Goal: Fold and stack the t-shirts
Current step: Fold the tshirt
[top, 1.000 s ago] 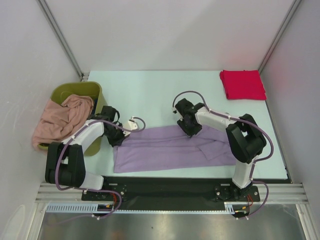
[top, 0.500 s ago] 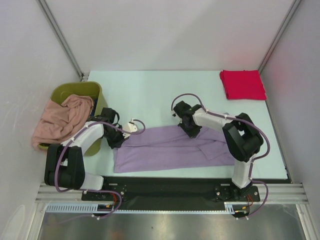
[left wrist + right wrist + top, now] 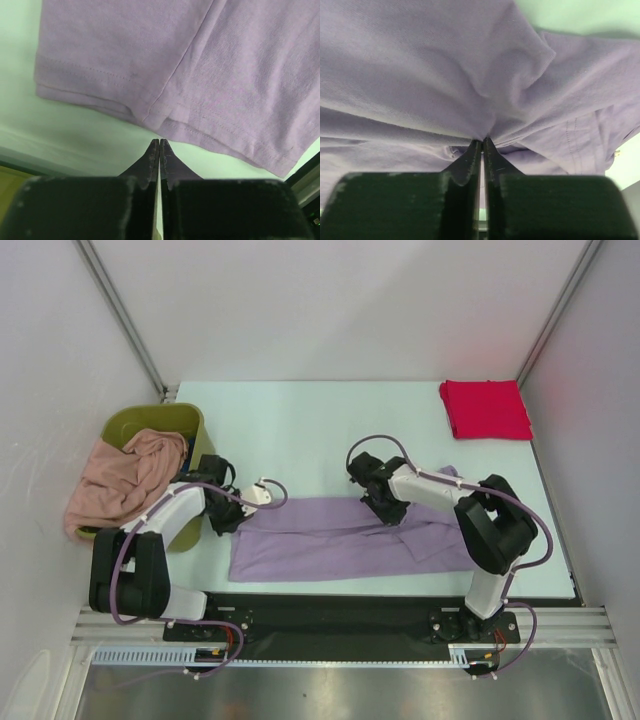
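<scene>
Right gripper (image 3: 481, 141) pinches a lavender t-shirt (image 3: 420, 75) fold at its tips. Left gripper (image 3: 159, 142) is clenched empty, the cloth just ahead. Only the overhead view shows the folded red t-shirt (image 3: 486, 409).

lavender shirt (image 3: 340, 535), overhead: strip beneath the right tool (image 3: 390, 512) covered by the wrist; layers in the folds impossible to count.
lavender shirt (image 3: 210, 70), left wrist view: cut off by the top and right edges; only a hemmed end with both its corners in frame.
lavender shirt (image 3: 435, 70), right wrist view: cut off left, top and right; cloth caught between the tips buried inside the pinch.
left tool (image 3: 159, 145): tips pressed together just short of the hem; contact with the counter (image 3: 75, 135) impossible to tell; overhead, tips masked by own wrist.
bin (image 3: 150, 420): interior mostly covered by the salmon-pink shirt (image 3: 120, 485); left wall hidden under draped cloth.
red shirt (image 3: 486, 408): folds too small to count.
</scene>
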`<action>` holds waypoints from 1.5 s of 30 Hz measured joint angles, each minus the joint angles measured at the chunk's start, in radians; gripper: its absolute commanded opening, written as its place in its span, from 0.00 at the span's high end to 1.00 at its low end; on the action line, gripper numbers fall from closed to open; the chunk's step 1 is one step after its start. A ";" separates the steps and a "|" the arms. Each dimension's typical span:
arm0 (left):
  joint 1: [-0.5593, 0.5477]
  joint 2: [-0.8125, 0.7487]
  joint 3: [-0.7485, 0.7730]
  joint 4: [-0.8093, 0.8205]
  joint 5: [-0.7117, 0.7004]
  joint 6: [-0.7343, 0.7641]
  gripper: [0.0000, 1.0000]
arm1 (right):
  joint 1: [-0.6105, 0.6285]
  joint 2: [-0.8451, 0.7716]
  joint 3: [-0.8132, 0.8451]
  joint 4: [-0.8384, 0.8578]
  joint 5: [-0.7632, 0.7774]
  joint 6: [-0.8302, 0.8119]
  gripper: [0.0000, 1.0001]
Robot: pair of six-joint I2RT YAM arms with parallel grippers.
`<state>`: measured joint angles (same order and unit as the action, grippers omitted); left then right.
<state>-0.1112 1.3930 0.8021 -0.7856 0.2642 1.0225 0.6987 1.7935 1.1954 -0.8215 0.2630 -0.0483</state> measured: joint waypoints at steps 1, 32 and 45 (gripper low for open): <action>0.003 0.000 0.000 0.002 0.000 0.000 0.88 | 0.000 0.000 -0.004 0.000 0.002 0.005 0.79; -0.042 0.134 0.127 0.340 -0.064 -0.368 0.37 | -0.793 -0.225 -0.105 0.175 -0.217 0.319 0.50; -0.037 0.289 0.166 0.375 -0.114 -0.431 0.34 | -0.788 0.011 -0.021 0.301 -0.330 0.287 0.85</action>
<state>-0.1482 1.6821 0.9676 -0.4107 0.1505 0.5915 -0.0891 1.8042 1.1748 -0.5201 -0.0666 0.2386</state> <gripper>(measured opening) 0.689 0.258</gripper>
